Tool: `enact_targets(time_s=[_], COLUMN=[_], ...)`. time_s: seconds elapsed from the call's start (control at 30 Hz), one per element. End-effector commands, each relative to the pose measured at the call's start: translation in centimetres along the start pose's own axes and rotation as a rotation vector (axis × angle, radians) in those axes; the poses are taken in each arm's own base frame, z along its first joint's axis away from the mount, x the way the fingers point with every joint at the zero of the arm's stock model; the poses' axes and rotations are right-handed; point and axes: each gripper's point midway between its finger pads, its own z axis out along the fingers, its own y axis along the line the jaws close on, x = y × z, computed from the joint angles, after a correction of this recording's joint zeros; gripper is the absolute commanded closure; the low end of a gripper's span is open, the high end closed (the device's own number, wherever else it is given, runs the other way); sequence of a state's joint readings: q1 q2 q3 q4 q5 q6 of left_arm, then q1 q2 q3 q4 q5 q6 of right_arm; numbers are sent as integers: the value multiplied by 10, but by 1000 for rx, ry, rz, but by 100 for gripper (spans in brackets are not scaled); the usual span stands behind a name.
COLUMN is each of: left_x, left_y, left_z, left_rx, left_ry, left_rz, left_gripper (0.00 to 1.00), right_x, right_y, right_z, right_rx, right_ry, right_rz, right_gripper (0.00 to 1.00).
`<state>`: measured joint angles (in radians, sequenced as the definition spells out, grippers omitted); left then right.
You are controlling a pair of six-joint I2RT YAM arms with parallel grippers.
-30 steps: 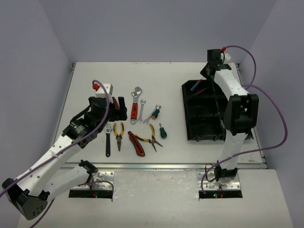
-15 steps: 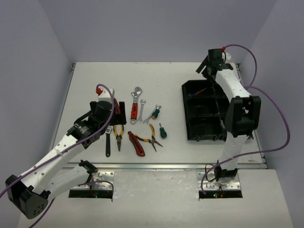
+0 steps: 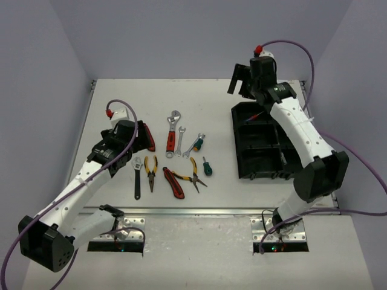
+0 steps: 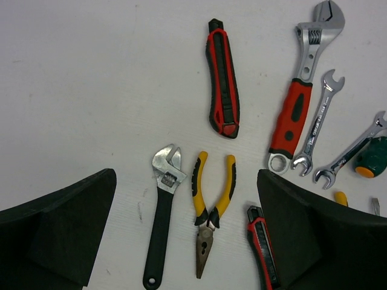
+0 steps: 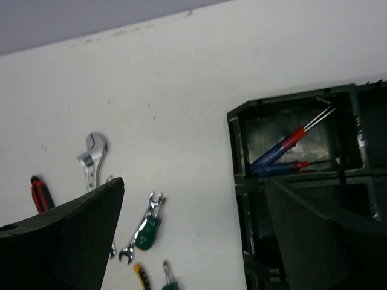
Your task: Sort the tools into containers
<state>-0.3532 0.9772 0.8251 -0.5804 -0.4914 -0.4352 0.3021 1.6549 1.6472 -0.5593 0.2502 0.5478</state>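
- The left gripper (image 4: 184, 181) is opened wide and carries nothing. Its two dark fingers (image 4: 57, 232) stand at the lower corners of the wrist view.
- Under the gap between them lie the black-handled wrench (image 4: 160, 220) and the yellow pliers (image 4: 211, 199), side by side and not touching. Both have the long axis pointing away from the wrist, so across the line on which the fingers close. I judge this a good lie for a straight descent on either one.
- A little further ahead is a red utility knife (image 4: 222, 81), its axis in nearly the same direction. To its right lie the red-handled wrench (image 4: 296, 109) and a small silver wrench (image 4: 317, 124).
- The right gripper (image 3: 242, 81) is also wide and empty. It hangs above the far left corner of the black tray (image 3: 237, 145), well apart from the loose tools.
- So the left arm is clearly the nearer one for the tools. The tray lies to the right of the whole group.
- The farthest compartment of the tray holds blue-and-red screwdrivers (image 5: 281, 151), two as far as I can see, lying slantwise.
- The other compartments look dark, and I cannot tell if something is inside.
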Motion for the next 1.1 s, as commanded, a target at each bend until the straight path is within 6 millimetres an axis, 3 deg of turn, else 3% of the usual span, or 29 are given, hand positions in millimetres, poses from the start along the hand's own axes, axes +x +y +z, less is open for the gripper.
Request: enact_targets(time_s=[0.0, 0.13, 0.2, 0.4, 0.47, 0.6, 0.87, 1.07], left_x=[-17, -25, -24, -10, -6, -2, -7, -2], left_y=[2, 12, 7, -15, -20, -25, -31, -37], left_z=[4, -2, -4, -3, -1, -2, -13, -10], left_rx=[-72, -111, -54, 85, 102, 138, 202, 227], left_ry=[-6, -48, -65, -13, 11, 32, 3, 32], left_rz=[-54, -76, -56, -7, 7, 14, 6, 27], left_gripper=[0, 0, 0, 0, 0, 0, 0, 0], right_x=[50, 110, 134, 193, 205, 232, 270, 289], right_y=[10, 54, 69, 104, 113, 112, 103, 102], right_z=[-8, 3, 13, 39, 45, 54, 80, 89], right_rx=[-62, -113, -100, -52, -26, 52, 101, 112], right_ry=[49, 167, 215, 293, 300, 331, 365, 416], right_rz=[60, 86, 99, 110, 95, 103, 98, 91], right_gripper=[1, 1, 1, 6, 10, 12, 35, 36])
